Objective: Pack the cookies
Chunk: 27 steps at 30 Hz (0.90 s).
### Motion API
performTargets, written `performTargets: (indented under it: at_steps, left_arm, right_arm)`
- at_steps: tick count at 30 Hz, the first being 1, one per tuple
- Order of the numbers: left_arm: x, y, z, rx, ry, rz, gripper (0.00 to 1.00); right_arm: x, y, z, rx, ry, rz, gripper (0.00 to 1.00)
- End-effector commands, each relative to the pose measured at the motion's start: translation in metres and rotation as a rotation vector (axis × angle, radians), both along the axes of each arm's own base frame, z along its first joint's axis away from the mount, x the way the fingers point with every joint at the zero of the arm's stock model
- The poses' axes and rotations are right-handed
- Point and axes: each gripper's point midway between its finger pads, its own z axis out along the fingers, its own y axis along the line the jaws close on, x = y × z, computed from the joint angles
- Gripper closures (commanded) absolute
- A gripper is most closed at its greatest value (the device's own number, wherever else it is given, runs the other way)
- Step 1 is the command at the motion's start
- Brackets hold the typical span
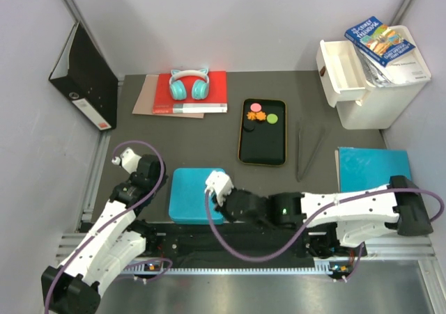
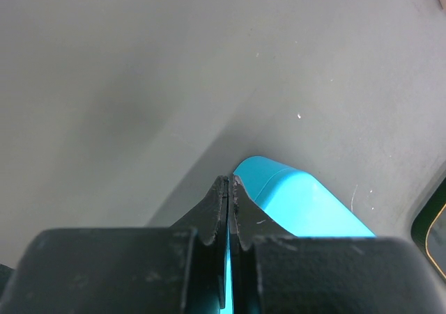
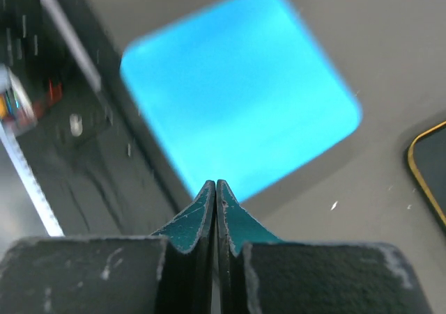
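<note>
The cookies (image 1: pixel 259 116) are small pink, orange, green and black discs at the far end of a black, yellow-rimmed tray (image 1: pixel 263 147) in the middle of the table. My left gripper (image 1: pixel 157 170) is shut and empty, just left of a teal box (image 1: pixel 189 195). In the left wrist view the left gripper (image 2: pixel 229 182) points at the teal box's corner (image 2: pixel 306 204). My right gripper (image 1: pixel 213 200) is shut and empty at the box's right edge. In the right wrist view the right gripper (image 3: pixel 214 184) is well above the teal box (image 3: pixel 240 91). No cookies show in either wrist view.
A black binder (image 1: pixel 87 77) leans on the left wall. A red book with teal headphones (image 1: pixel 189 85) lies at the back. Dark tongs (image 1: pixel 306 150) lie right of the tray, beside a teal notebook (image 1: pixel 373 168). A white drawer unit (image 1: pixel 369 77) carries a book (image 1: pixel 380 41).
</note>
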Motion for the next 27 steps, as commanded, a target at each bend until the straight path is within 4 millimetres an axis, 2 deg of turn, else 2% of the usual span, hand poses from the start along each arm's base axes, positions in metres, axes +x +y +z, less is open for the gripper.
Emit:
performTargets:
  at_steps: [1,2,5,6,7,9,10,12,13,16,20,26,27]
  left_arm:
    - [0.009,-0.001,0.011,-0.004,-0.044,-0.001,1.0]
    - [0.009,-0.001,0.012,0.0,-0.043,-0.007,1.0]
    - [0.012,-0.006,0.022,-0.009,-0.061,-0.037,0.86]
    - [0.014,-0.009,0.027,-0.016,-0.076,-0.053,0.73]
    - [0.015,-0.014,0.03,-0.034,-0.085,-0.077,0.66]
    - [0.015,-0.018,0.037,-0.046,-0.106,-0.107,0.49]
    - [0.015,-0.023,0.04,-0.064,-0.114,-0.132,0.37]
    - [0.015,-0.029,0.047,-0.091,-0.134,-0.156,0.25]
    - [0.015,-0.033,0.049,-0.1,-0.141,-0.174,0.21]
    - [0.015,-0.048,0.056,-0.161,-0.156,-0.236,0.23]
    - [0.013,-0.065,0.059,-0.233,-0.159,-0.295,0.4]
    - [0.001,-0.079,0.045,-0.284,-0.112,-0.368,0.53]
    - [-0.001,-0.08,0.045,-0.288,-0.109,-0.376,0.59]
  right_arm:
    - [0.044,0.012,0.043,0.179,0.102,-0.091,1.0]
    - [0.051,0.016,0.037,0.189,0.134,-0.104,1.0]
    - [0.071,0.026,0.03,0.29,0.257,-0.116,1.0]
    - [0.076,0.026,0.02,0.291,0.292,-0.123,1.0]
    - [0.083,0.027,0.016,0.33,0.358,-0.126,1.0]
    - [0.093,0.033,0.016,0.388,0.392,-0.125,1.0]
    - [0.09,0.035,0.014,0.406,0.435,-0.104,1.0]
    - [0.1,0.037,0.016,0.443,0.446,-0.105,1.0]
    - [0.099,0.04,0.009,0.438,0.474,-0.094,1.0]
    - [0.103,0.047,-0.001,0.442,0.522,-0.084,1.0]
    - [0.106,0.051,-0.019,0.422,0.559,-0.094,1.0]
    - [0.111,0.052,-0.049,0.388,0.611,-0.12,1.0]
    - [0.111,0.052,-0.052,0.385,0.619,-0.123,1.0]
